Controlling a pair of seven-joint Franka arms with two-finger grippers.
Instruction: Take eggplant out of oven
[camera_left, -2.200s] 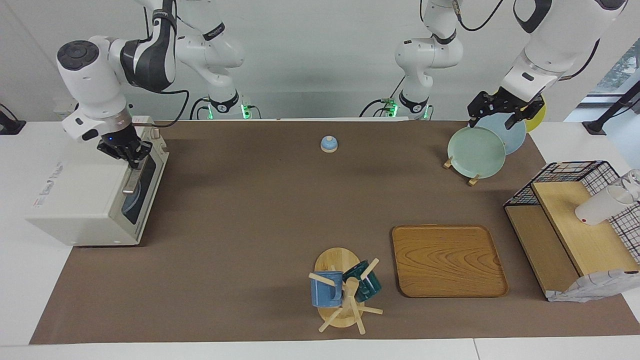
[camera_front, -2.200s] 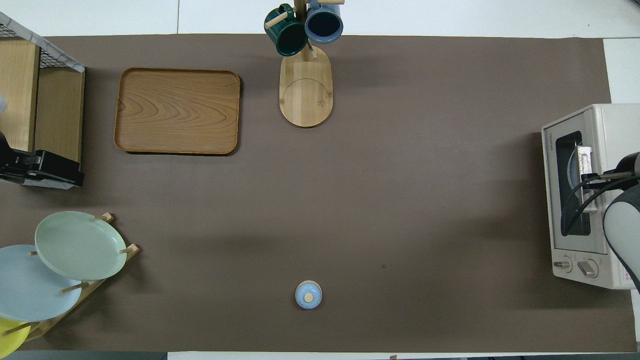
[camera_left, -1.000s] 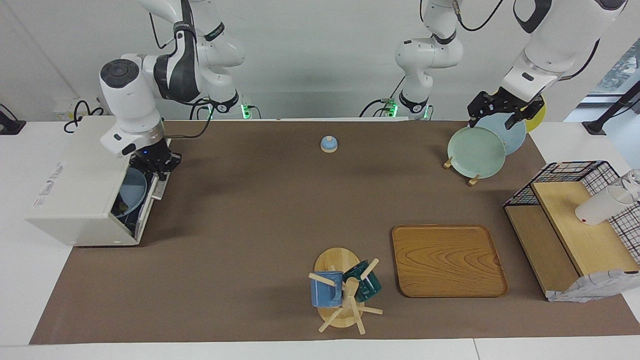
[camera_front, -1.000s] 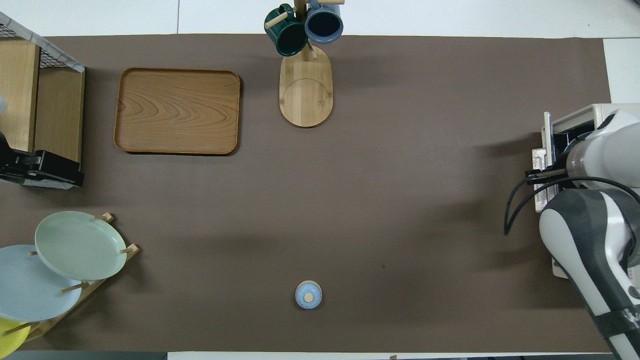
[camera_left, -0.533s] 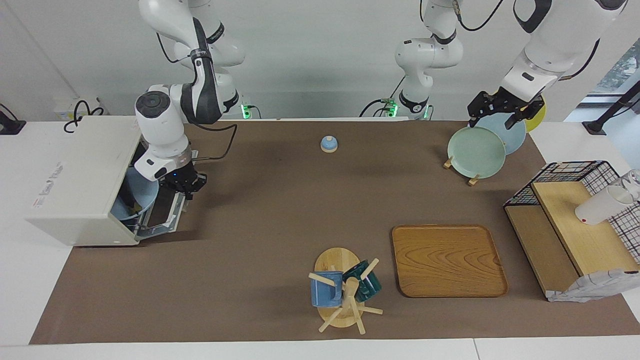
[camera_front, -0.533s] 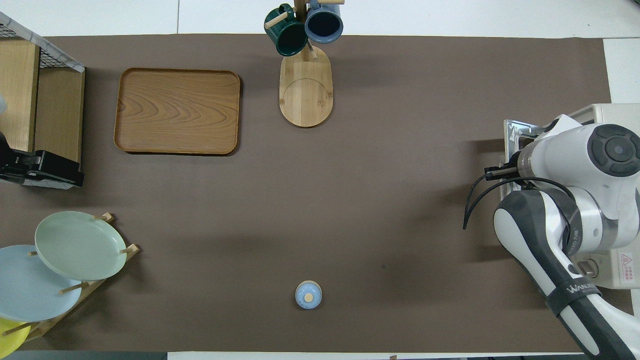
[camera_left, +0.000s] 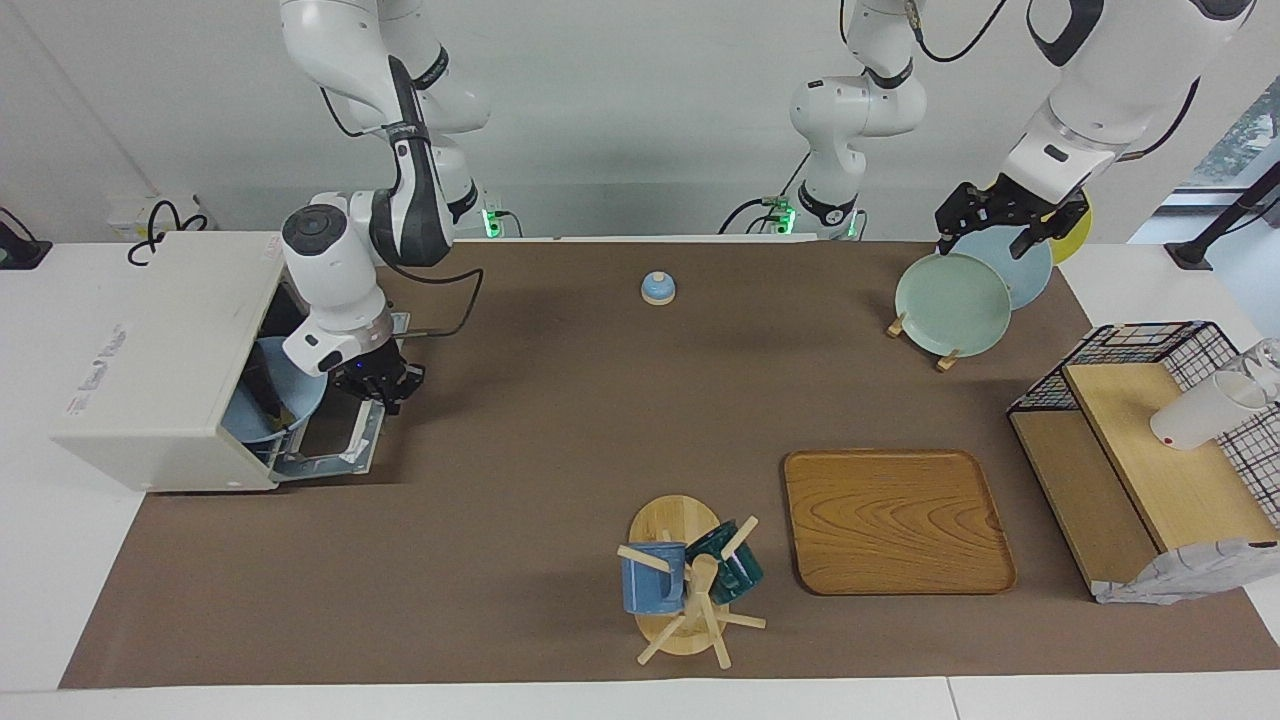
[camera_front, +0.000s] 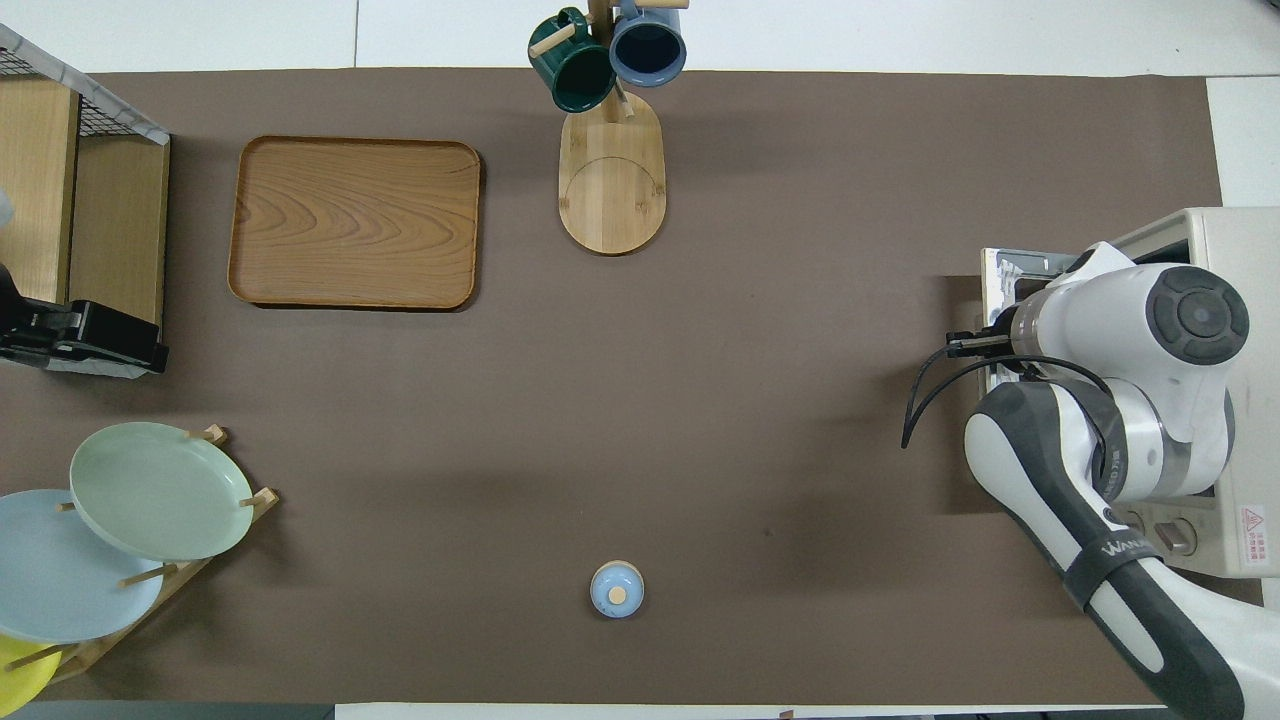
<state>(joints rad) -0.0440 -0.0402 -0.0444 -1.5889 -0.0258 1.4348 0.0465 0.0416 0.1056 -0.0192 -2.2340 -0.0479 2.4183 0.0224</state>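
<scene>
Two grippers: right gripper (camera_left: 378, 383) shut, pushing against the oven (camera_left: 150, 350) door (lowered flat); eggplant's axis indiscernible; left gripper (camera_left: 1008, 222) gapes empty over plates (camera_left: 952, 303).

Matt brown table mat (camera_left: 520, 470), smooth grained wooden tray (camera_left: 895, 520), glossy off-white oven (camera_left: 150, 370)

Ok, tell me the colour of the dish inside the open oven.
Light blue; the dish inside the oven shows best in the facing view.
</scene>
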